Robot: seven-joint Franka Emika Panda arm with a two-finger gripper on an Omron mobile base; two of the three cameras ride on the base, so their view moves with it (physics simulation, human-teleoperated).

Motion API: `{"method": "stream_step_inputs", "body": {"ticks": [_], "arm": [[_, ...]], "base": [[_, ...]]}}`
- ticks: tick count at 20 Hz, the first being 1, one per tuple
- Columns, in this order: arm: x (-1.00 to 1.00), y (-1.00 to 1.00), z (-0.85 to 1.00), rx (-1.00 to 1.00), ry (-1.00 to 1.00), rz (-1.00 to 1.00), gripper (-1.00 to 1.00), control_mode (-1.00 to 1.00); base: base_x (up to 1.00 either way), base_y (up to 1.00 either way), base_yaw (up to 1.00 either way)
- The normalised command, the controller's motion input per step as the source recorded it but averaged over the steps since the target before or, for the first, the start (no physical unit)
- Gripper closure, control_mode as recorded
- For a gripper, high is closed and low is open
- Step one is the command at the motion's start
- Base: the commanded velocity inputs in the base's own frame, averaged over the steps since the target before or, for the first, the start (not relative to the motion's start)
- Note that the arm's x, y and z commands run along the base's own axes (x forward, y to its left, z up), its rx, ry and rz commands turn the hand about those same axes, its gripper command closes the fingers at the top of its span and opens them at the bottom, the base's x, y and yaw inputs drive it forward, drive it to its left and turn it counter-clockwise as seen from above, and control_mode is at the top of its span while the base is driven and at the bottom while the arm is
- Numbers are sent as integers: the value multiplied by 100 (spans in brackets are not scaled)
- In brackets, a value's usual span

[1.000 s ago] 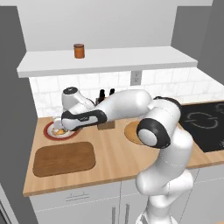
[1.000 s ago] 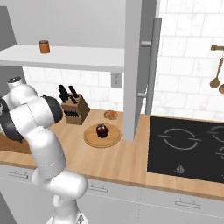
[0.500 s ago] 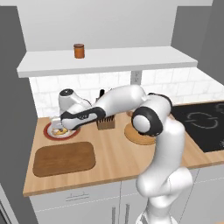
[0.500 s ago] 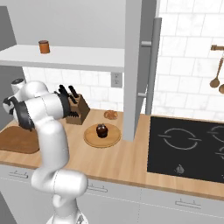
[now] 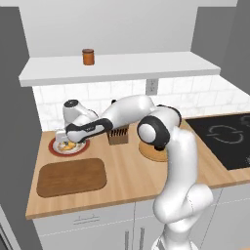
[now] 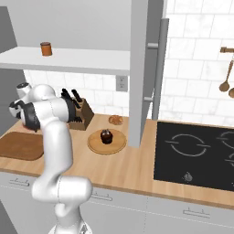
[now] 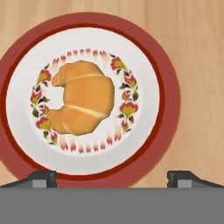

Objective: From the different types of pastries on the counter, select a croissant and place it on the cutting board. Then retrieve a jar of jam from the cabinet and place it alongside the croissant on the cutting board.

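Observation:
A golden croissant lies in the middle of a red-rimmed plate on the counter. My gripper hangs open just above it, one fingertip at each side of the plate's near rim. From the left base camera the gripper hovers over the croissant at the counter's far left. The dark cutting board lies in front of the plate and shows again as the cutting board. The jar of jam stands on the white shelf, also seen as the jar.
A knife block stands behind my arm. A dark cupcake sits on a round light board, with a small flat brown pastry behind it. A black cooktop lies to the right.
The arm has stretched further left and lowered, bringing the gripper down over the plate with the croissant. Nothing else has moved.

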Motion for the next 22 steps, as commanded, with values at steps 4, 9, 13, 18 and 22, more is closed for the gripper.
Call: {"method": "stream_step_inputs", "body": {"ticks": [4, 9, 13, 18, 22], "arm": [[46, 8, -22, 0, 0, 0, -100, -100], [29, 20, -27, 0, 1, 0, -100, -100], [22, 21, -28, 0, 1, 0, -100, -100], [20, 3, -29, 0, 0, 0, -100, -100], [25, 2, -27, 0, 0, 0, -100, -100]], "base": [[0, 0, 0], [0, 0, 0], [0, 0, 0], [0, 0, 0], [0, 0, 0]]}}
